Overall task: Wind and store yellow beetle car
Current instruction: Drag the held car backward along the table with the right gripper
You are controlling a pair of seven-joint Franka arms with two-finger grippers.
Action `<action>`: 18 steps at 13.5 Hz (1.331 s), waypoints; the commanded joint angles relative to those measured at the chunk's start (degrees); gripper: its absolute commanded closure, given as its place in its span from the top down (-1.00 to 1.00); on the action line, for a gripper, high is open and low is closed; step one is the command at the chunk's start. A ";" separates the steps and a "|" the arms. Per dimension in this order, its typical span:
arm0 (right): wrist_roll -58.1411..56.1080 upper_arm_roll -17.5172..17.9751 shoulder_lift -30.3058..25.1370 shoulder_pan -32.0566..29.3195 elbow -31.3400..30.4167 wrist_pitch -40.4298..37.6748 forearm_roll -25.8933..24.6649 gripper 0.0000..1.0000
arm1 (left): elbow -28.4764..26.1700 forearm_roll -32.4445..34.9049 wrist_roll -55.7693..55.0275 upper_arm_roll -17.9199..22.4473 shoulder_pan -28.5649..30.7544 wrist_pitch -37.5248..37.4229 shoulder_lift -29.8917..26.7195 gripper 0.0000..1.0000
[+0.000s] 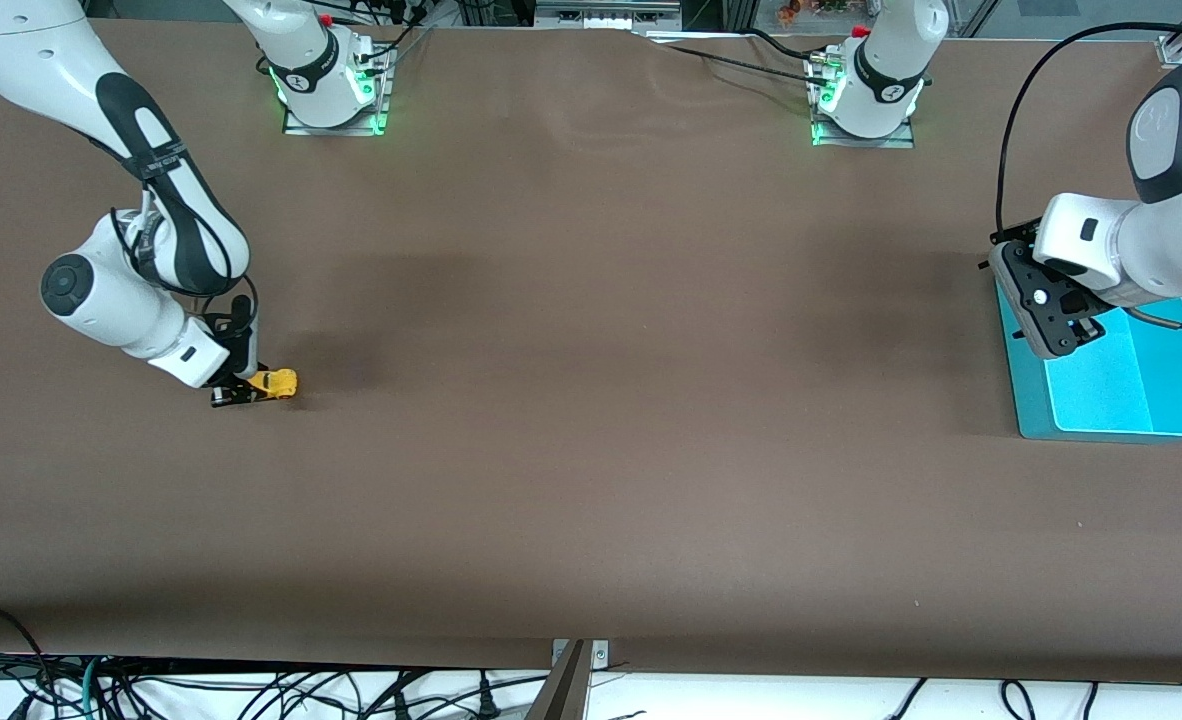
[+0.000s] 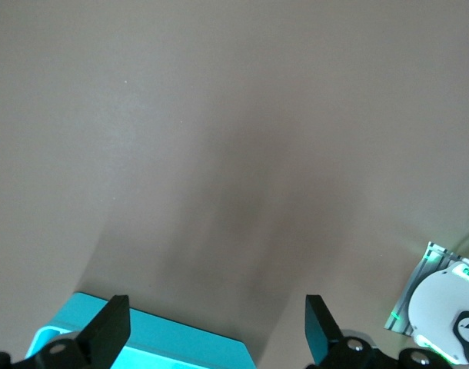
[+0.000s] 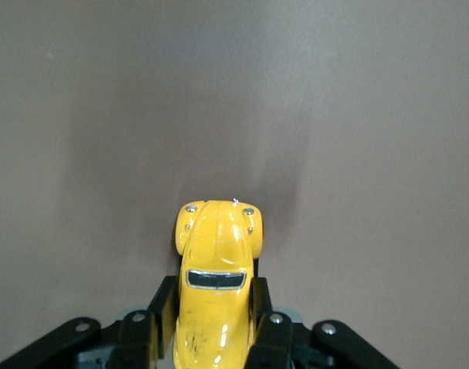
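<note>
The yellow beetle car (image 1: 276,383) rests low on the brown table near the right arm's end, its rounded nose pointing toward the table's middle. My right gripper (image 1: 243,391) is shut on the car's sides; in the right wrist view the car (image 3: 216,284) sits between the two black fingers (image 3: 162,307), bonnet and a dark window showing. My left gripper (image 1: 1071,325) hangs open over the teal tray (image 1: 1141,400) at the left arm's end. In the left wrist view the left gripper (image 2: 215,327) holds nothing, with a corner of the tray (image 2: 181,346) beneath it.
The two arm bases (image 1: 331,85) (image 1: 866,95) stand at the table's edge farthest from the front camera. One base (image 2: 450,311) shows in the left wrist view. Cables lie past the table's near edge (image 1: 251,695).
</note>
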 commanded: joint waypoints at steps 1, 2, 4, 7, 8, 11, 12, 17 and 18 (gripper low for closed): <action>-5.44 -0.25 4.54 -3.30 -0.19 1.28 -0.15 -0.81 | -0.59 1.48 5.28 -0.41 0.39 1.12 -0.30 1.00; -6.67 -0.25 5.15 -4.71 -0.01 1.28 -0.24 -0.81 | -0.59 1.48 8.00 -0.41 0.39 1.99 0.04 1.00; -8.78 -0.25 6.03 -7.08 0.25 1.28 -0.41 -0.81 | -0.59 1.48 11.27 -0.41 0.39 2.61 0.31 1.00; -11.95 -0.33 7.09 -9.72 1.04 1.28 -0.42 -0.81 | -0.59 1.48 12.33 -0.33 0.39 2.61 0.31 1.00; -13.09 -0.33 7.53 -10.69 1.57 1.20 -0.33 -0.81 | -0.68 1.48 12.60 -0.41 0.39 2.61 0.40 1.00; -14.51 -1.30 8.32 -11.66 2.45 1.19 -0.24 -0.81 | -0.94 1.48 12.60 -0.33 0.39 2.61 0.40 1.00; -14.42 -1.39 8.50 -11.66 2.71 1.19 -0.24 -0.80 | -0.94 1.48 12.60 -0.33 0.39 2.61 0.40 1.00; -11.79 -1.48 8.59 -11.66 3.33 1.02 0.90 -0.58 | -1.03 1.48 12.51 -0.41 0.39 2.61 0.40 1.00; -11.61 -1.48 8.50 -11.58 3.33 0.67 0.90 -0.39 | -1.03 1.48 12.51 -0.41 0.39 2.61 0.40 1.00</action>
